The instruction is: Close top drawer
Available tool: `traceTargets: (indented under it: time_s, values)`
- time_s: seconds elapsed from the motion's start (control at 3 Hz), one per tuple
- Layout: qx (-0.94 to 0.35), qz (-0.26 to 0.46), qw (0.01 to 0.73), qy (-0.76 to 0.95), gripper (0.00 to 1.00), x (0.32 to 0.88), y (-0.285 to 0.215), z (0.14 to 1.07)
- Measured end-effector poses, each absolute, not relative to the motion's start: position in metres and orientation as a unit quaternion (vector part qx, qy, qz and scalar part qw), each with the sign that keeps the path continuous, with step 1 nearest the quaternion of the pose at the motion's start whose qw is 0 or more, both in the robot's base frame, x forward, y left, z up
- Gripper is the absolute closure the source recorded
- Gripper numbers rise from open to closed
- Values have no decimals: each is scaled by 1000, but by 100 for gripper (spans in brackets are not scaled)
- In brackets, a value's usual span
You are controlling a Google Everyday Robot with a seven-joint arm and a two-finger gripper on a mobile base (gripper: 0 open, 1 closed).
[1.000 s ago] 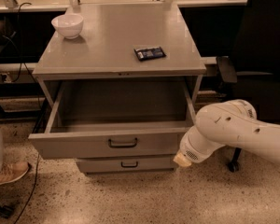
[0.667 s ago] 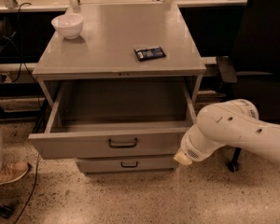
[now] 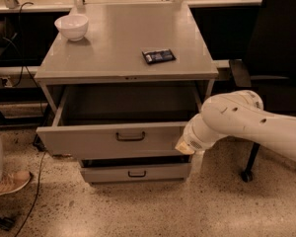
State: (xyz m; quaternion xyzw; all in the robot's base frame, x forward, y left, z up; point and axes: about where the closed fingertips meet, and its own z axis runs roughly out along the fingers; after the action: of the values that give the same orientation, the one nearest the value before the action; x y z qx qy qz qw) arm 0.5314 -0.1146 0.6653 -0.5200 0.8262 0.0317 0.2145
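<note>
The top drawer of the grey cabinet stands pulled out and looks empty inside. Its flat front panel carries a small dark bar handle at centre. My white arm reaches in from the right. The gripper at its end is against the right end of the drawer's front panel, mostly hidden behind the wrist.
A lower drawer sits slightly out under the top one. On the cabinet top are a white bowl and a dark snack packet. A black chair stands to the right. A shoe and a cable lie on the floor at left.
The top drawer has slid partly inward; its front panel and handle sit further back. My arm's end has moved with it toward the cabinet.
</note>
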Motion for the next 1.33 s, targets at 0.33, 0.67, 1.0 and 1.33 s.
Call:
traceTargets:
  time_s: [0.33,0.67,1.0,1.33]
  values:
    - [-534,34,229,813,100,563,-99,669]
    - [-553,36,239,797,100,608,-77,667]
    - [-554,36,239,797,100,609,-76,667]
    - [-561,37,250,788,100,638,-65,668]
